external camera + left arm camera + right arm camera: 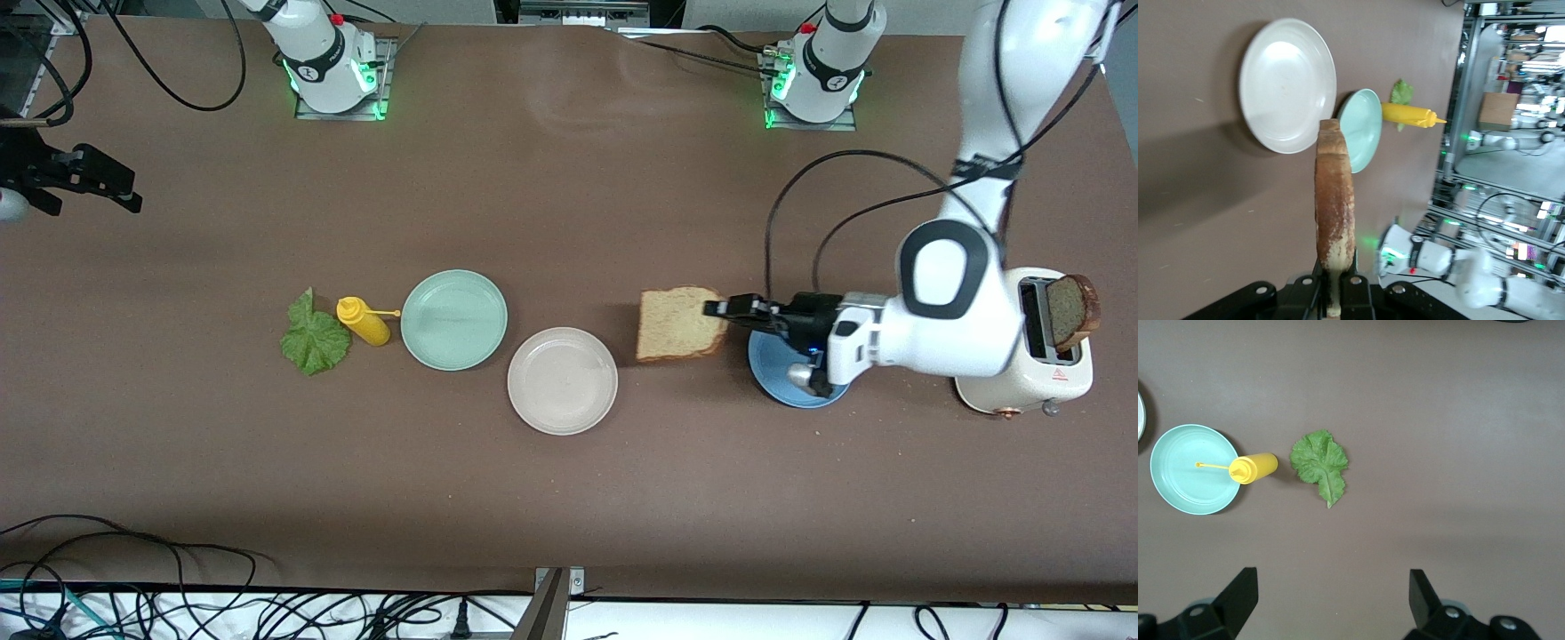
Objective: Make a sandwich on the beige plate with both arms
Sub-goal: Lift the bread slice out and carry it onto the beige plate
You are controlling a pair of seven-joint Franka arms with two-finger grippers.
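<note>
While bread travels: sandwich not yet begun.
Left gripper [722, 308]: pinching pale, brown-crusted bread slice [680, 324] by its edge, frame centre-right, for carrying.
Round beige plate [562, 380]: bare, lower centre.
Right gripper [76, 182]: spread, waiting upper left.

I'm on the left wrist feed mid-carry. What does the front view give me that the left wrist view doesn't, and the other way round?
Only the front view shows the toaster with a second bread slice standing in it, the blue plate under the left arm, and the right end effector, open, waiting at its end of the table.

Only the left wrist view shows the held bread slice edge-on, its crust pinched in the left end effector.

Both show that slice, the beige plate, the mint-green plate, the mustard bottle and the lettuce leaf.
</note>
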